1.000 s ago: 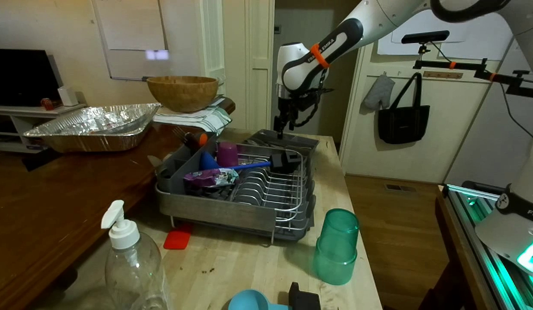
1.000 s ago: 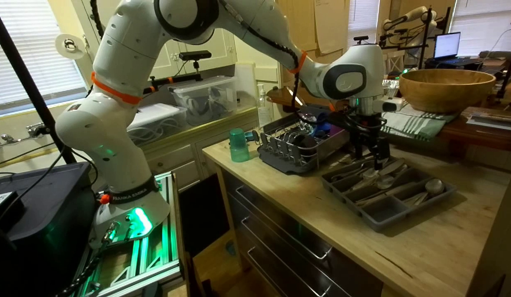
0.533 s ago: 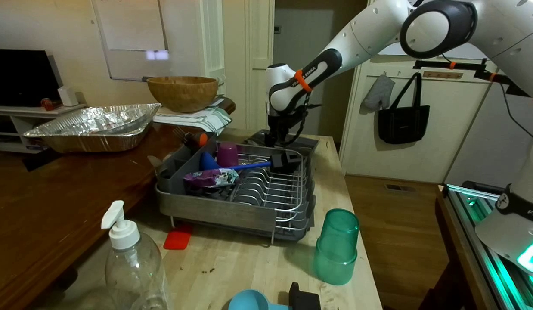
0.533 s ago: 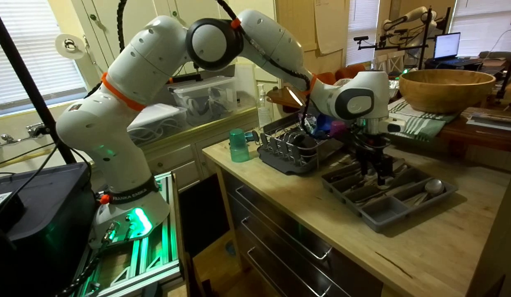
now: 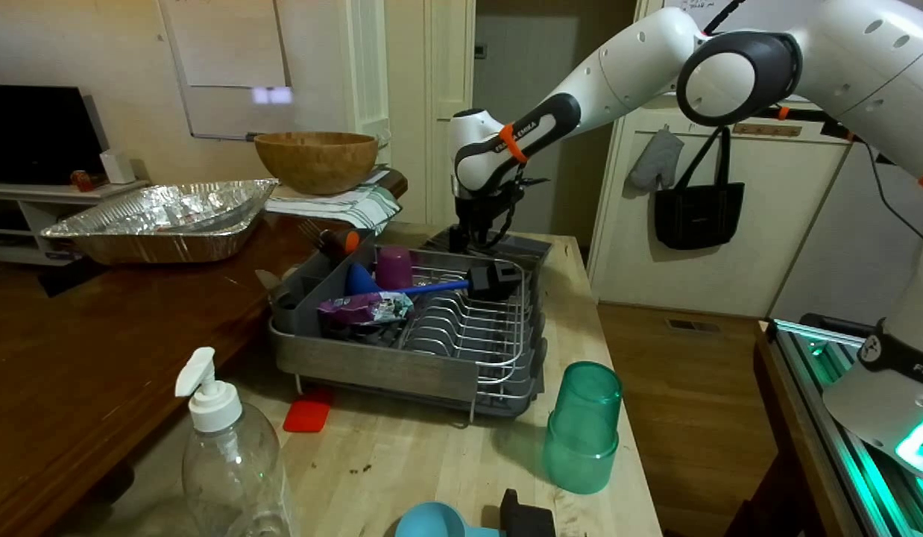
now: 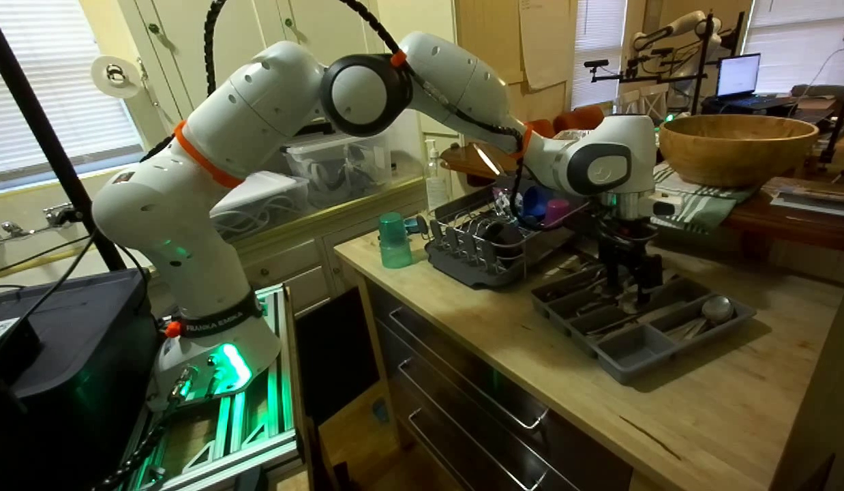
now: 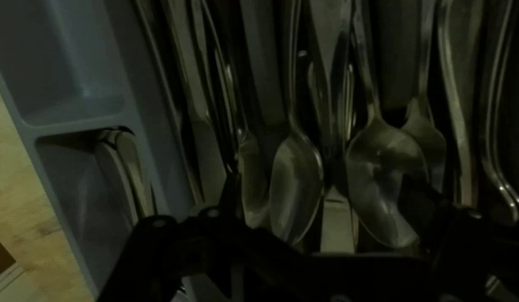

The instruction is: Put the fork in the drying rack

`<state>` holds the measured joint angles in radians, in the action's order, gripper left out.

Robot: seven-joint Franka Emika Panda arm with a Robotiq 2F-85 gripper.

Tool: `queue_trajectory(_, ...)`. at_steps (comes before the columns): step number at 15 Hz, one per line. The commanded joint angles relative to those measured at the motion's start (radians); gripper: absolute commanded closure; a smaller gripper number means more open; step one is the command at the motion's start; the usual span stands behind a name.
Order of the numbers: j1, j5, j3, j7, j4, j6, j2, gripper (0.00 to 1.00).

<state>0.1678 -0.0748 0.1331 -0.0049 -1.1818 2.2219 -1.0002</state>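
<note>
The claw [image 6: 627, 293] points down into the cutlery tray [image 6: 637, 349], released, its two black fingers well apart; whether the tips touch anything in there I can't tell. Seen from the wrist, the light is poor, and the claw's own body blots out the lower part. Between the fingers I can pick out two spoons [image 7: 296, 184], one of them partly covered by a fingertip; around them run overlapping handles, cut off at the top. Which piece, if any, is the fork I can't make out. In an exterior view a tined-looking utensil [image 5: 311, 233] pokes up at a corner of the drying rack [image 5: 402, 369], its lower end hard to separate from what stands beside it. The rack stands next to the tray on the tabletop [image 5: 379, 462] and, seen from there, hides much of the tray. Nearer, a soap bottle [image 5: 234, 462] and a pale blue thing [image 5: 430, 520] run out of sight at the bottom edge, the latter too cropped to name.
</note>
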Motion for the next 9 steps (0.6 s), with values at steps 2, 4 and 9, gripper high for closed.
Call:
queue_trajectory(2, 0.007, 0.006, -0.001, 0.015, 0.101, -0.060, -0.059, 0.00)
queue_trajectory(4, 0.008, 0.006, -0.001, 0.015, 0.117, -0.071, -0.068, 0.00)
queue_trajectory(9, 0.007, 0.004, -0.002, 0.016, 0.160, -0.102, -0.089, 0.27)
